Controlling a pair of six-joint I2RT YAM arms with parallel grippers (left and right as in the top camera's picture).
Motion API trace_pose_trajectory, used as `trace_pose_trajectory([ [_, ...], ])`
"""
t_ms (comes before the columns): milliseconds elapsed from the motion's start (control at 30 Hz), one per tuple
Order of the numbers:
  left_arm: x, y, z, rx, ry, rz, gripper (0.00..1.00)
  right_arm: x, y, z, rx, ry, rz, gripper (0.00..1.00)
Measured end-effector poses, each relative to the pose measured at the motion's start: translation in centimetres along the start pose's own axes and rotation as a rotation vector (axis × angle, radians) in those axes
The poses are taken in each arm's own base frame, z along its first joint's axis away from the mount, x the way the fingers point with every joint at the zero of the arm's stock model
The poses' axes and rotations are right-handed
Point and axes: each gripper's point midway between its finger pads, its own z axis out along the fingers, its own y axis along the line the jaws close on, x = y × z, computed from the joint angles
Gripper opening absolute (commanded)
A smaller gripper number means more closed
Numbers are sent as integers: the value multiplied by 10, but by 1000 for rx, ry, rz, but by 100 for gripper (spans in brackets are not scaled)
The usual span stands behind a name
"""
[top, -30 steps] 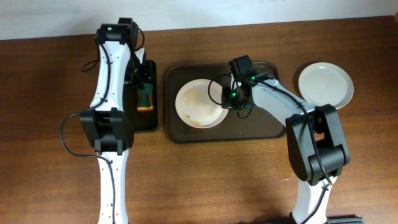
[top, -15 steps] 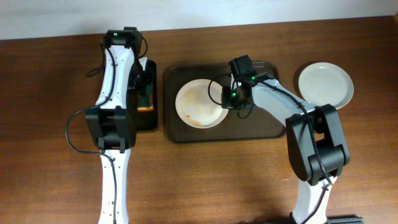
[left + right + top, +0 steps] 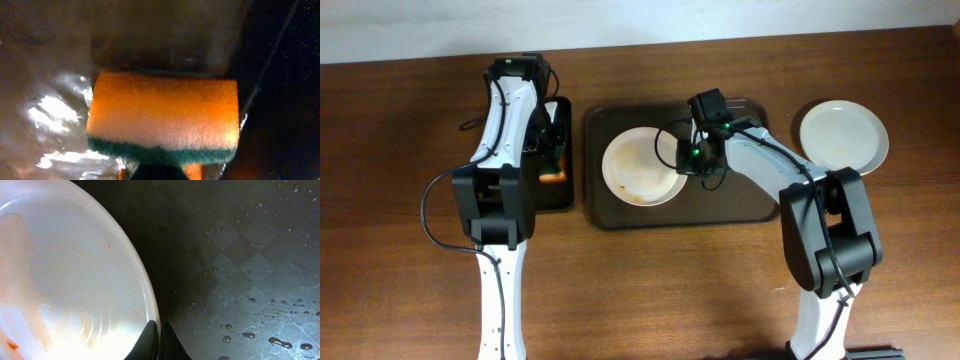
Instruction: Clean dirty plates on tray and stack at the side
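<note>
Left tool (image 3: 553, 148) clamped on sponge (image 3: 162, 117) over small black tray (image 3: 555, 195). Dirty plate (image 3: 638, 165) sits on tray (image 3: 740, 200), just to the sponge's right. Right tool (image 3: 159, 335) pinches plate's right rim, fingers closed tight. Likely next: left arm releases sponge in small black tray.

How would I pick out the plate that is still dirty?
Look at the large dark brown tray in the middle of the wooden table. The dirty plate lies in its left half. Unlike the spotless plate off the tray to the right, it carries orange-brown smears.
</note>
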Motion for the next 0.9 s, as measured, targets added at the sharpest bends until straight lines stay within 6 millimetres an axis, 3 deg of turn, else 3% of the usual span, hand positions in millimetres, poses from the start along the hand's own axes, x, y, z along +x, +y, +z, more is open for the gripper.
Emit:
trace_pose_trajectory([
  [100, 5, -1, -27, 1, -13, 1, 0, 0, 0, 0, 0, 0, 0, 4],
  [200, -9, -8, -97, 27, -223, 15, 0, 0, 0, 0, 0, 0, 0, 4],
  [233, -6, -10, -131, 38, -307, 21, 15, 0, 0, 0, 0, 0, 0, 4],
  [300, 5, -12, -184, 54, -432, 28, 93, 0, 0, 0, 0, 0, 0, 4],
  [333, 10, -13, -200, 59, -471, 30, 100, 0, 0, 0, 0, 0, 0, 4],
  [533, 9, -7, -200, 26, -473, 18, 100, 3, -2, -1, 8, 16, 4, 4],
  [633, 9, -7, -199, 23, -473, 17, 100, 3, -3, -20, 35, 21, -24, 4],
  [667, 9, -6, -199, 22, -473, 17, 100, -4, -3, -37, 62, -3, -44, 4],
  [767, 9, -7, -199, 23, -473, 17, 100, -31, -27, -116, 287, -123, -84, 4],
  [900, 9, -7, -199, 23, -473, 17, 100, -39, -59, -170, 541, -148, -148, 4],
])
